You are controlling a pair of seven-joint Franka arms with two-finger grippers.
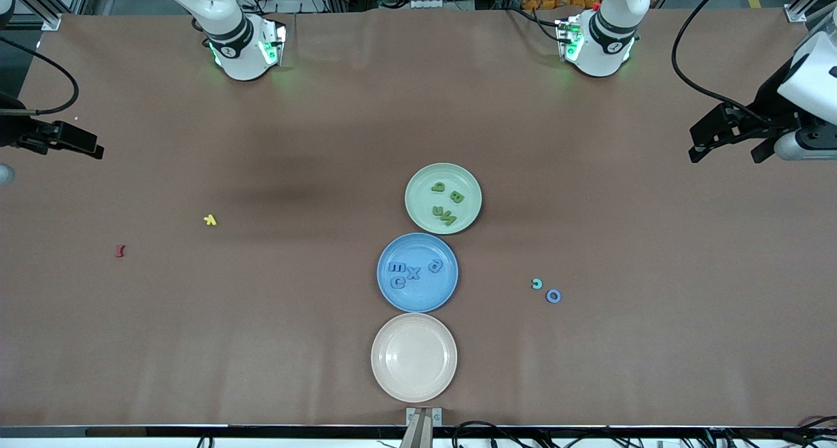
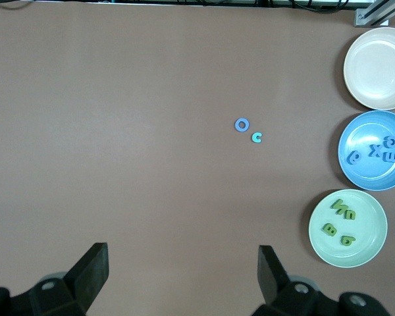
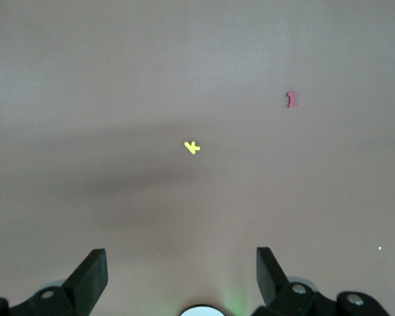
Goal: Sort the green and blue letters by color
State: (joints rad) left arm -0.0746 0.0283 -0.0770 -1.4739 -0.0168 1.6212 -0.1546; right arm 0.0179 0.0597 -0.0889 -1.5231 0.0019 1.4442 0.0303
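I see green letters [image 1: 446, 203] on the green plate [image 1: 418, 207], blue letters [image 1: 412, 271] on the blue plate [image 1: 418, 296]; left gripper [image 2: 183, 276] and right gripper [image 3: 182, 276] wait over the worktop [image 1: 261, 343], fingers wide apart, holding nothing.

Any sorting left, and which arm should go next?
Yes, the left arm. All green letters lie in the green plate, but two blue letters still lie outside the blue plate. Left gripper and right gripper wait open.

A matt brown table cover [image 1: 196, 343] shows faint creases; the cream plate [image 1: 386, 376] nearest the front camera looks glossy plastic.
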